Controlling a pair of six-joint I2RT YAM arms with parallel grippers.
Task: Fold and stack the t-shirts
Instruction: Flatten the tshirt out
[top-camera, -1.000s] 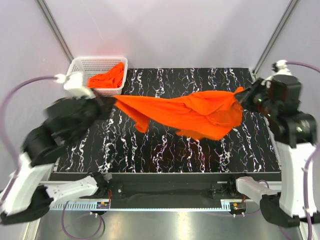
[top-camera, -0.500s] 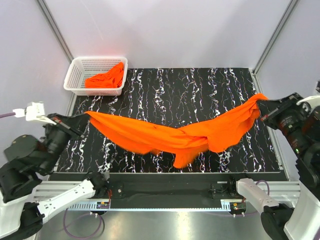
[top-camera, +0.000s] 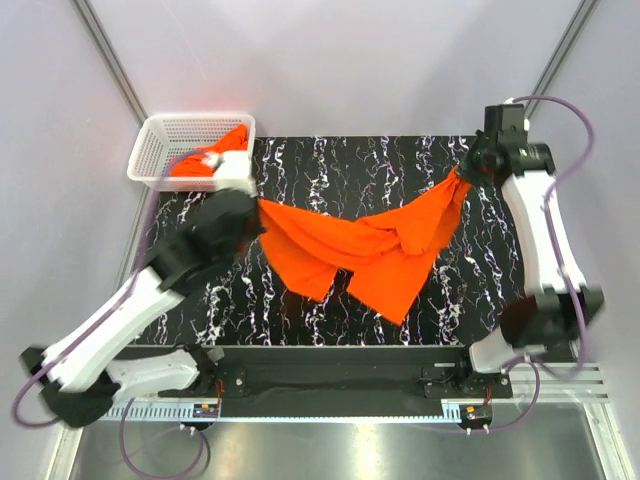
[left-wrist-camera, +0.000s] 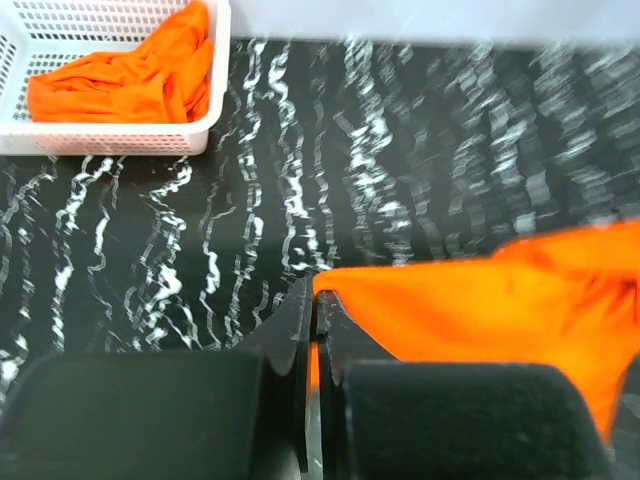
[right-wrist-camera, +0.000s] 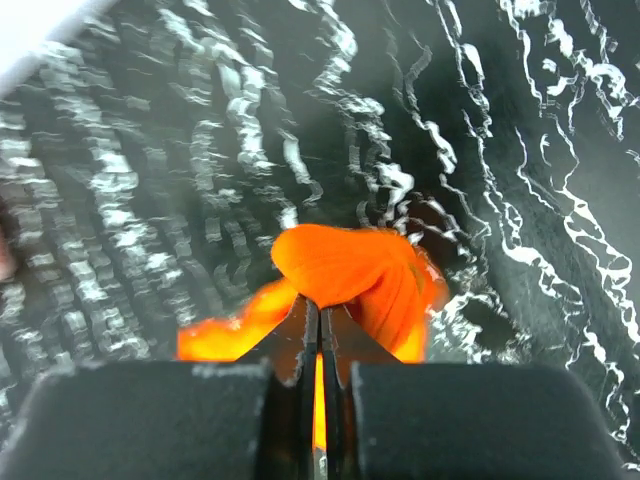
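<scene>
Orange t-shirt (top-camera: 350, 250) pinched tight at one end in left gripper (left-wrist-camera: 314, 305), at the other in right gripper (right-wrist-camera: 318, 310), sagging between them above table (top-camera: 330, 165); second t-shirt (top-camera: 215, 158) in basket (top-camera: 160, 140) beyond left gripper.

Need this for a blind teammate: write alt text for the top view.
An orange t-shirt sags, crumpled, between the left gripper and the right gripper, each shut on one end, over a black marbled table. A white basket at the far left corner holds a second shirt.
</scene>
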